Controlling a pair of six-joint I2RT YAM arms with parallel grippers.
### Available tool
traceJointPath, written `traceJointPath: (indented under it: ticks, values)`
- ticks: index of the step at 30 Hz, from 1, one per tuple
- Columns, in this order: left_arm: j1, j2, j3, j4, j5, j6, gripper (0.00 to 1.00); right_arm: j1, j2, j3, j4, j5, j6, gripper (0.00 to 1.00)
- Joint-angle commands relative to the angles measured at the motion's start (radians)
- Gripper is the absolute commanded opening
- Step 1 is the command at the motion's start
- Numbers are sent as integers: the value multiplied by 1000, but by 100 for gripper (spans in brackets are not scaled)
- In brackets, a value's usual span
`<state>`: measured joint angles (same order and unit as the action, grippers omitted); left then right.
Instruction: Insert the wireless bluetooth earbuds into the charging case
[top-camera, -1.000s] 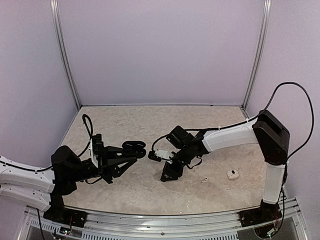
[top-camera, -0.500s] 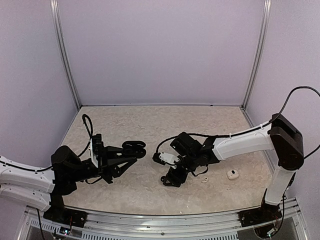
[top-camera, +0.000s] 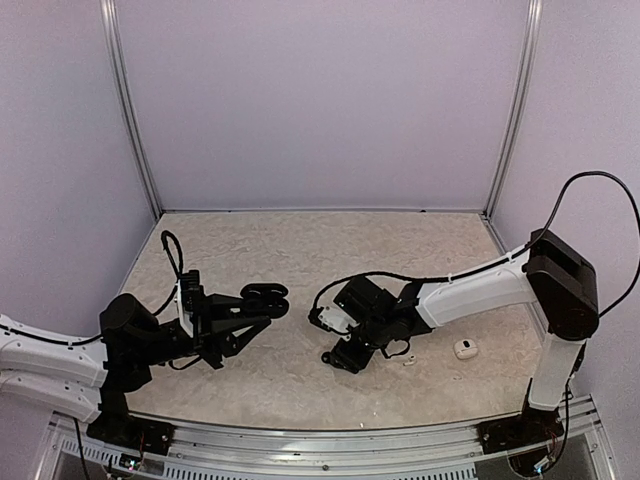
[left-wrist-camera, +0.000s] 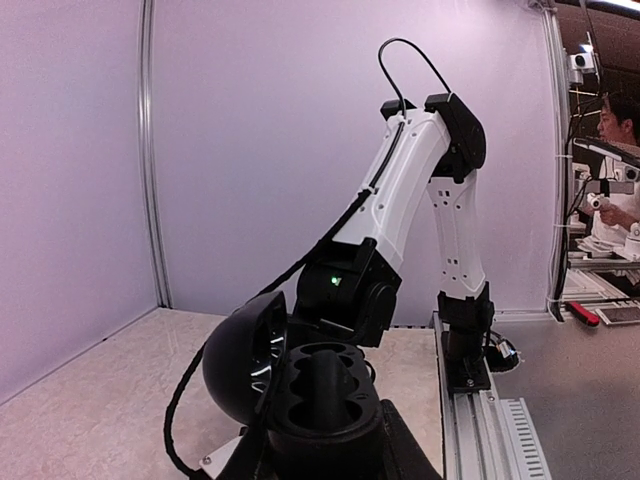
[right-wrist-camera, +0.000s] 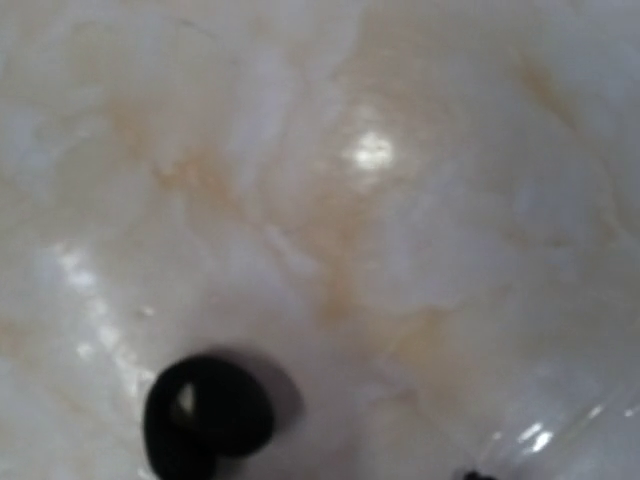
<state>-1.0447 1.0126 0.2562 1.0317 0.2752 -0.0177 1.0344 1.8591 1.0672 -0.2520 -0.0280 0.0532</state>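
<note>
My left gripper (top-camera: 262, 300) is shut on an open black charging case (top-camera: 268, 297) and holds it above the table, left of centre. In the left wrist view the case base (left-wrist-camera: 325, 395) shows its dark cavities, with the lid (left-wrist-camera: 238, 358) swung up to the left. My right gripper (top-camera: 340, 358) points down, low over the table, and looks open. The right wrist view is blurred and very close to the table. It shows one black earbud (right-wrist-camera: 207, 415) lying loose at the lower left, with no fingers around it. A tiny white earbud (top-camera: 408, 361) lies right of the right gripper.
A small white oval case (top-camera: 465, 349) lies shut on the marbled table (top-camera: 300, 240) at the right. Purple walls close in the back and both sides. A metal rail (top-camera: 330, 440) runs along the near edge.
My right gripper has moved a little to the right, still close to the table. The left arm with the black case has barely moved.
</note>
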Motion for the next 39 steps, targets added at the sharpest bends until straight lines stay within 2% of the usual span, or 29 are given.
traceJointPath:
  ticks: [1,18,24,29,34,39]
  values:
    - [2,-9,-11,39,-10,5,0,6,26,14,-3,71,28,61]
    - [2,-16,-17,36,-13,6,0,-74,20,11,26,56,18,56]
    - [3,-17,-18,34,-16,6,0,-75,-84,-47,70,-55,-66,54]
    - [3,-12,-18,43,-15,3,0,-57,-176,-126,192,-231,-136,49]
    - [4,-8,-13,44,-13,2,0,-24,-126,-93,189,-233,-155,40]
    - [3,-13,-12,36,-16,4,0,0,-57,-34,178,-203,-152,35]
